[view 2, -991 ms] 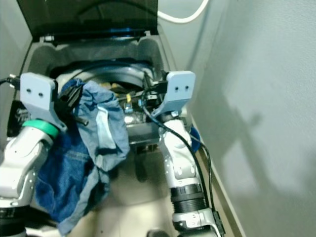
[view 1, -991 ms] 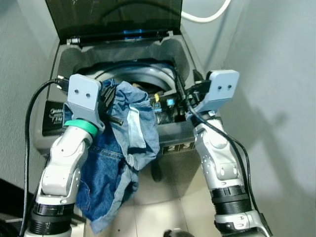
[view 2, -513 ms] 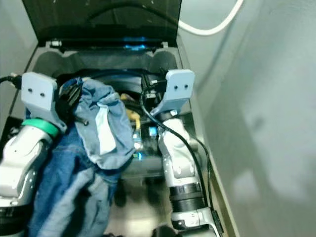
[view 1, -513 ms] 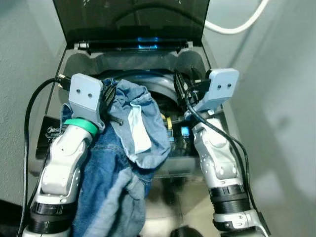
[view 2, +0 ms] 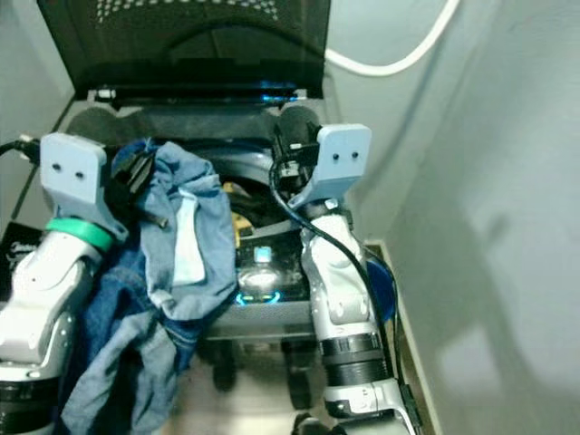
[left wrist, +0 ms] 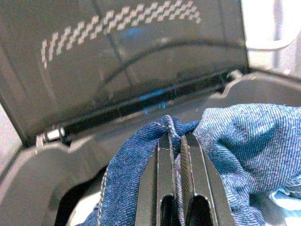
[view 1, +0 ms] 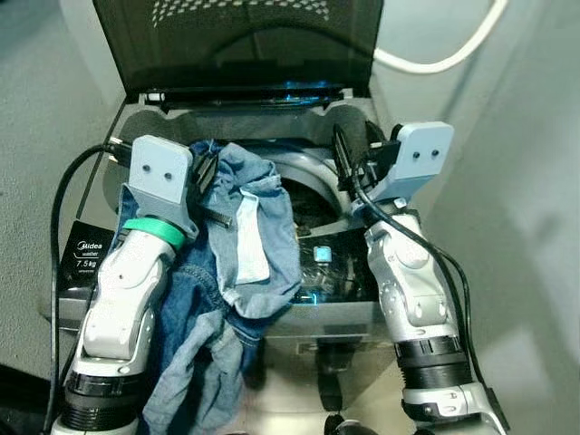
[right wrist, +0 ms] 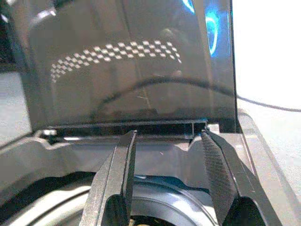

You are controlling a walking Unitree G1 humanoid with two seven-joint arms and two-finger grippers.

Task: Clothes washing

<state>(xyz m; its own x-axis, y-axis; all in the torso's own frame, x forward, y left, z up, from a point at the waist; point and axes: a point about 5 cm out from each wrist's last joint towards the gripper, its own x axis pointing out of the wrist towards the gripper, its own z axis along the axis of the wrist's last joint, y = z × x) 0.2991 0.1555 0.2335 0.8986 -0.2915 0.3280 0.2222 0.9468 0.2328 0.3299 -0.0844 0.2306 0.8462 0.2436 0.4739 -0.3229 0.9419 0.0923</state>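
A pair of blue jeans [view 1: 245,245] hangs from my left gripper [left wrist: 175,141], which is shut on a fold of the denim. The gripper [view 1: 204,172] is raised over the left rim of the top-loading washing machine [view 1: 95,249]. The legs drape down over the machine's front. The dark lid [view 1: 236,45] stands open and the drum opening [view 1: 313,195] shows beside the jeans. My right gripper [right wrist: 167,141] is open and holds nothing. It hovers over the drum's right rim [view 1: 349,159], pointing toward the lid hinge.
Grey walls close in on both sides of the machine. A white hose [view 1: 453,59] curves along the back right wall. The lit control panel [view 1: 317,258] is on the front edge. Something blue [view 2: 388,290] sits low behind my right arm.
The whole view has shifted, and more of the lid and front panel shows. Both arms keep their pose, the jeans still in the left gripper.
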